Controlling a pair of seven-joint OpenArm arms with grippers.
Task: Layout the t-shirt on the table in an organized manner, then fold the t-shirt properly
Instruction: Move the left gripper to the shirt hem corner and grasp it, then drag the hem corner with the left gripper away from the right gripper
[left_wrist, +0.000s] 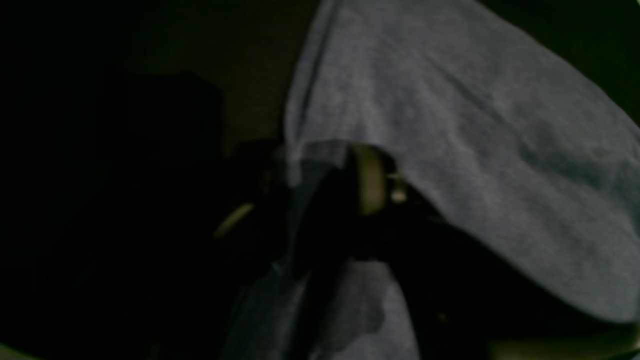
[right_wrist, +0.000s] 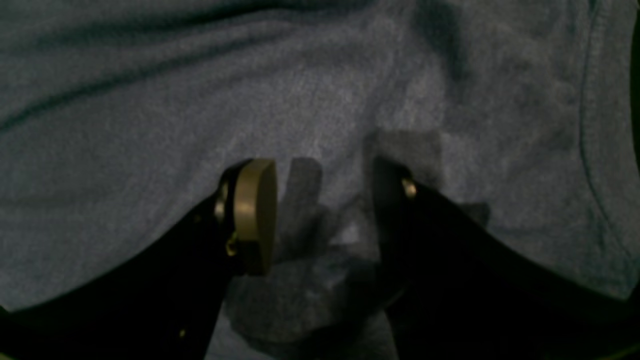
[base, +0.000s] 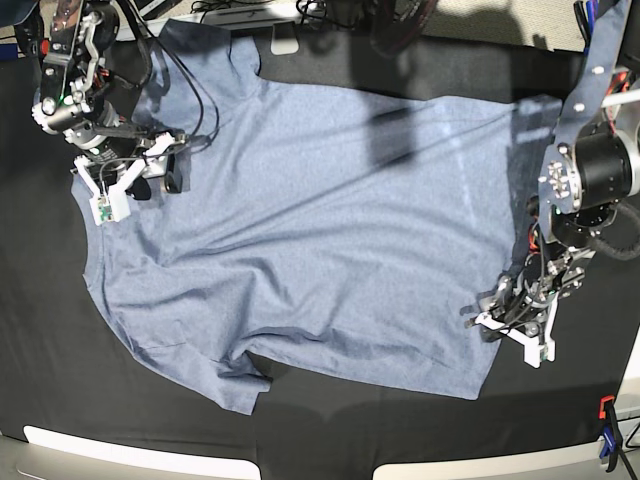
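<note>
The blue-grey t-shirt (base: 330, 230) lies spread out, plain side up, on the black table (base: 330, 430), with wrinkles near its lower left. My left gripper (base: 492, 312) is at the shirt's right-hand edge near a corner. In the left wrist view the t-shirt (left_wrist: 450, 100) has its edge folded up between the fingers of my left gripper (left_wrist: 305, 195), which is partly open around it. My right gripper (base: 165, 168) is over the shirt's upper left, by the sleeve. In the right wrist view the t-shirt (right_wrist: 150, 100) lies below the empty, partly open jaws of my right gripper (right_wrist: 325, 210).
An orange-and-blue clamp (base: 607, 430) holds the table cloth at the front right corner. Cables and equipment (base: 300, 15) crowd the back edge. White strips (base: 140, 445) run along the front edge. Black cloth shows all round the shirt.
</note>
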